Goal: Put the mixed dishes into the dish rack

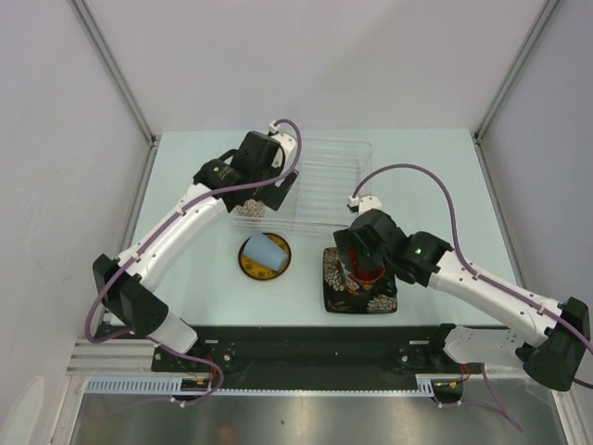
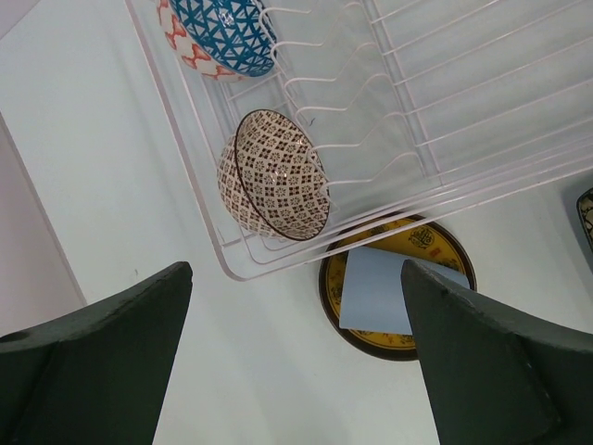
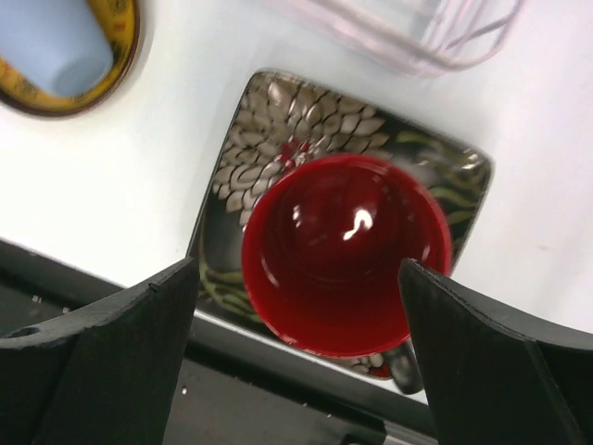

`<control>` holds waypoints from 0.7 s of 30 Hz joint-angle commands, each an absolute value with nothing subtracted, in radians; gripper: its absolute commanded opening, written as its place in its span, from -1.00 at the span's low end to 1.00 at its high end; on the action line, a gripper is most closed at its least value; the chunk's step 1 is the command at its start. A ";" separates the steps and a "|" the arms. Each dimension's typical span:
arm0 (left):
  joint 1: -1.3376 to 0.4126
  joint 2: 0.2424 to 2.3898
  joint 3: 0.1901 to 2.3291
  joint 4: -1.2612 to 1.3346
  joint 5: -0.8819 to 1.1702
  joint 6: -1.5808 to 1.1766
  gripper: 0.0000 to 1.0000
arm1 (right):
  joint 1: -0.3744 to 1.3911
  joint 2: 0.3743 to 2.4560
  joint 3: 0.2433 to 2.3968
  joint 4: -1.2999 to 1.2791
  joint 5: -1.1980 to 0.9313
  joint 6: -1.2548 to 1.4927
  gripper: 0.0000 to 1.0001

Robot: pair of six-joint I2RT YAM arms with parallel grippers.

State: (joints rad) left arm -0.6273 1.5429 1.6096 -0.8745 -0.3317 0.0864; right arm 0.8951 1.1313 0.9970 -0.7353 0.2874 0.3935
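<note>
We see the left gripper (image 2: 296,269) spread wide and grasping nothing over a corner of the dish rack (image 2: 445,120), where the beige patterned bowl (image 2: 275,176) and the blue patterned bowl (image 2: 227,32) stand on edge among the wires. Our right gripper (image 3: 296,269) hangs released above the red-inside dark mug (image 3: 343,250), which stands upright on the black floral square plate (image 3: 278,139). The pale blue cup (image 2: 375,292) lies on the small yellow plate (image 2: 431,243), just beside the rack.
</note>
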 commanded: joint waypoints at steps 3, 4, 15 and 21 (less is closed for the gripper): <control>-0.614 1.488 1.572 -0.834 -0.337 0.078 0.99 | 0.894 1.153 1.121 -0.762 0.380 0.308 0.88; -0.612 1.486 1.569 -0.834 -0.337 0.077 0.99 | 0.894 1.169 1.127 -0.773 0.390 0.305 0.88; -0.607 1.482 1.552 -0.813 -0.350 0.066 1.00 | 0.986 1.201 1.201 -0.870 0.325 0.230 0.82; -0.592 1.473 1.557 -0.808 -0.360 0.078 0.99 | 1.063 1.261 1.207 -0.931 0.292 0.232 0.73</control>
State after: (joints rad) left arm -0.6098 1.5192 1.5517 -0.8394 -0.3378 0.0864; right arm 1.0218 1.2213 1.1694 -0.8661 0.3275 0.2493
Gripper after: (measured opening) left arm 0.996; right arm 0.875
